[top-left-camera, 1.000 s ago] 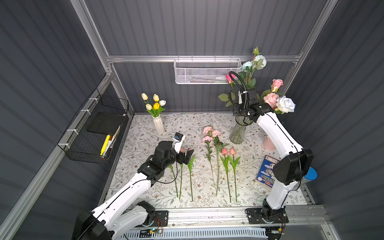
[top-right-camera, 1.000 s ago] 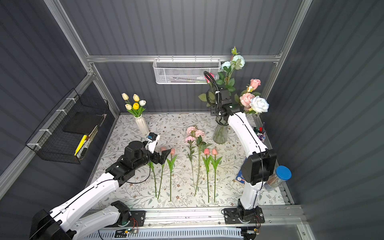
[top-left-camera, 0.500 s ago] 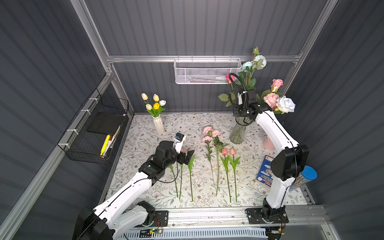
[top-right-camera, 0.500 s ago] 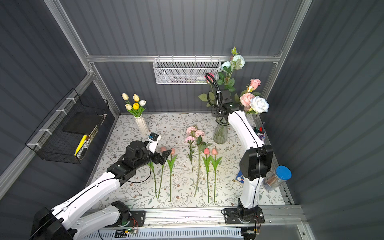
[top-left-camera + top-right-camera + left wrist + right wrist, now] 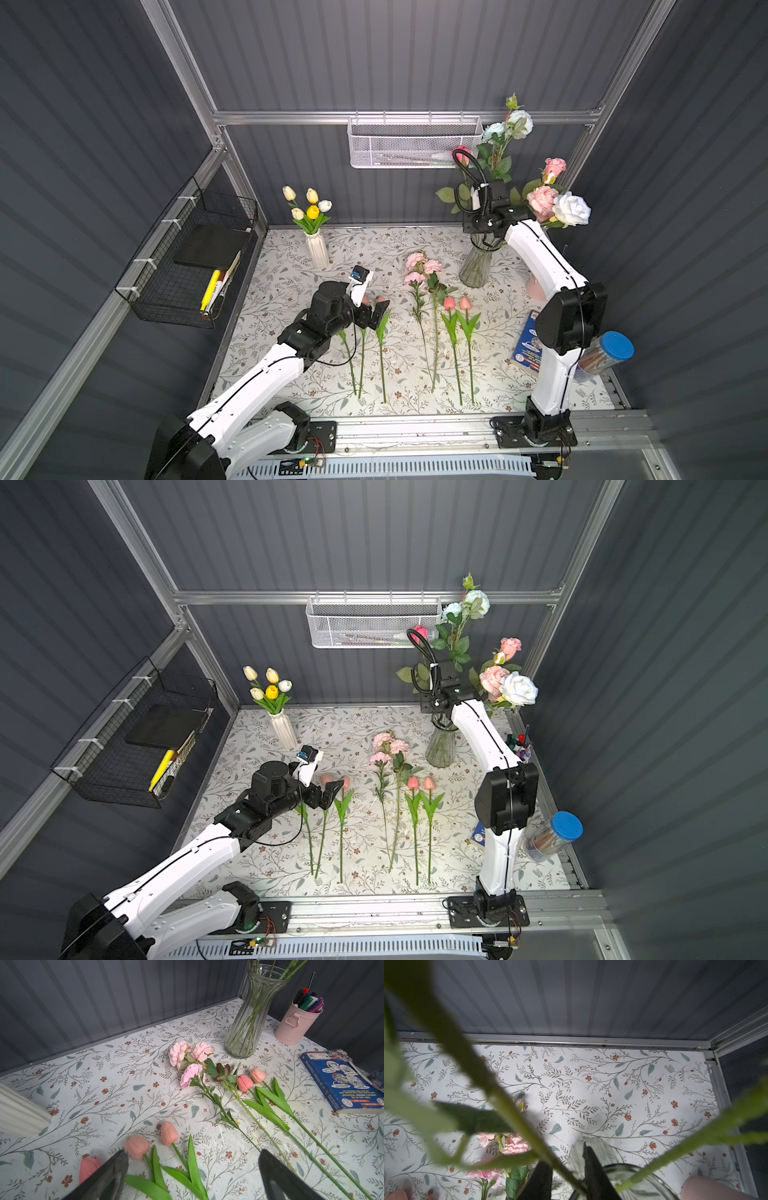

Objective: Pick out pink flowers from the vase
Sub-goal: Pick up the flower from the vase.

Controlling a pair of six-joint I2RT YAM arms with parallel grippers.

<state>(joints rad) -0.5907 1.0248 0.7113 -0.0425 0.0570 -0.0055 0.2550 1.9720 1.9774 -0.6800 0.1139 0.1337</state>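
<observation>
The clear glass vase (image 5: pixel 476 266) stands at the back right and holds pink roses (image 5: pixel 542 199), a dark pink bud (image 5: pixel 462 151), a white rose (image 5: pixel 573 208) and pale blue roses (image 5: pixel 509 124). My right gripper (image 5: pixel 564 1155) hangs over the vase mouth (image 5: pixel 633 1178). Its fingers stand close on either side of a green stem (image 5: pixel 512 1109); whether they pinch it is unclear. On the table lie pink carnations (image 5: pixel 191 1055), two pink tulips (image 5: pixel 251 1079) and three more tulips (image 5: pixel 169 1133). My left gripper (image 5: pixel 192 1153) hovers open over those three, holding nothing.
A white ribbed vase of yellow and cream tulips (image 5: pixel 318 249) stands at the back left. A pink pen cup (image 5: pixel 297 1022), a blue book (image 5: pixel 340 1082) and a blue-lidded jar (image 5: pixel 609 353) sit along the right edge. Wire baskets hang on the back wall (image 5: pixel 415 141) and left wall (image 5: pixel 195 257).
The right arm's elbow has swung in and its jaws have narrowed around a stem above the vase. The left arm has not moved.
</observation>
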